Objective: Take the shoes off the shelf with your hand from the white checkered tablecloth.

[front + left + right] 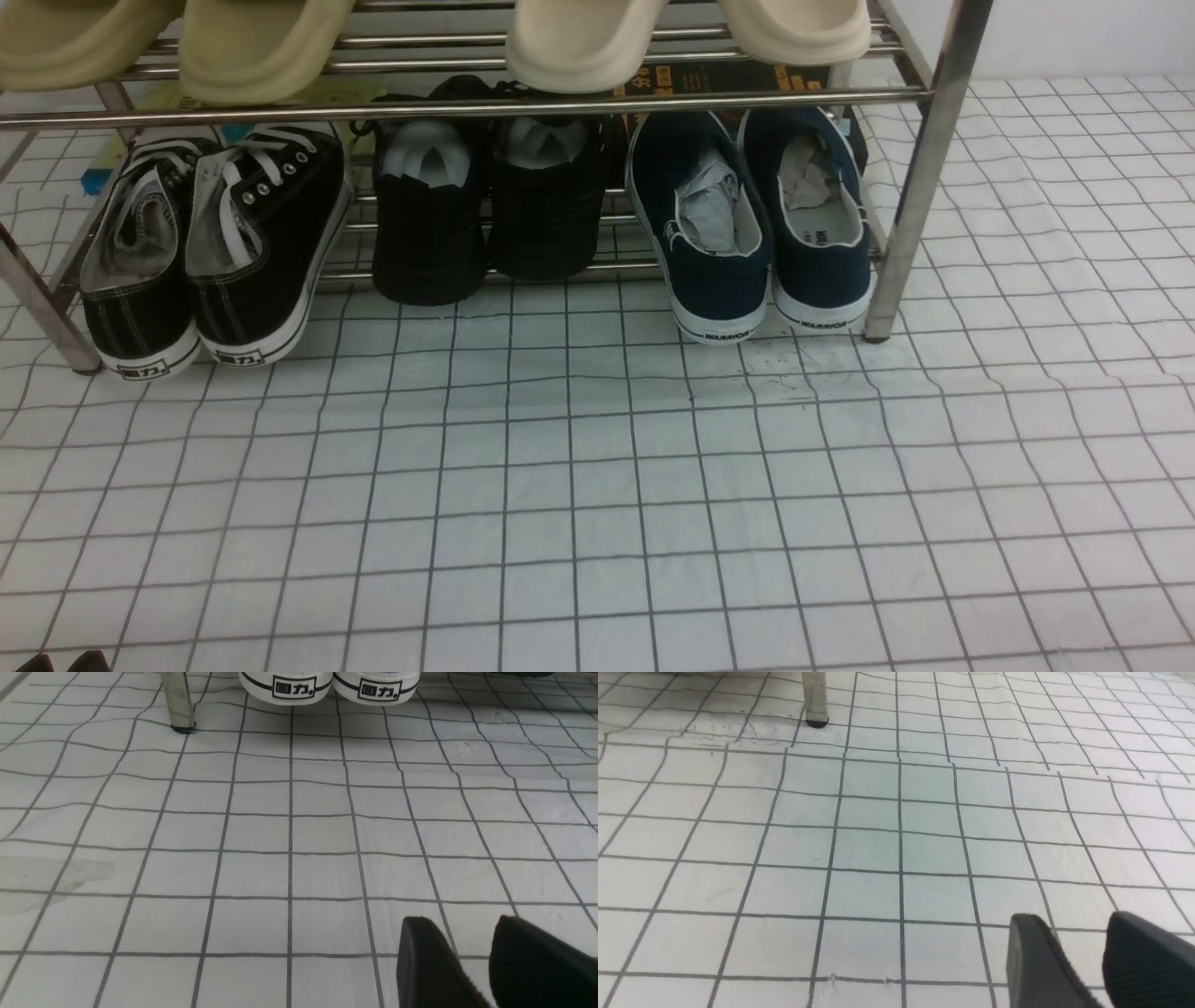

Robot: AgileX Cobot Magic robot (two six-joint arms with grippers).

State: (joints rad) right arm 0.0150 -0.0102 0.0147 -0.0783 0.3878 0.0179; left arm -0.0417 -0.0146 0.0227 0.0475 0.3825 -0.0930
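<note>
The navy blue shoes (747, 224) with white soles and grey paper inside stand heel-out at the right end of the steel shelf's (467, 105) lower tier, next to its right post. The shelf stands on the white checkered tablecloth (597, 485). My left gripper (460, 920) is open and empty, low over the cloth in front of the black lace-up sneakers' heels (285, 688); its tips just show at the front view's bottom left (61, 665). My right gripper (1073, 917) is open and empty over bare cloth, well short of the shelf's post (815, 695). The navy shoes show in neither wrist view.
Black lace-up sneakers (215, 252) stand at the left of the lower tier and all-black shoes (485, 215) in the middle. Cream slippers (261, 42) lie on the upper tier. The shelf's left post (177, 700) stands beside the sneakers. A dark box stands behind the shelf.
</note>
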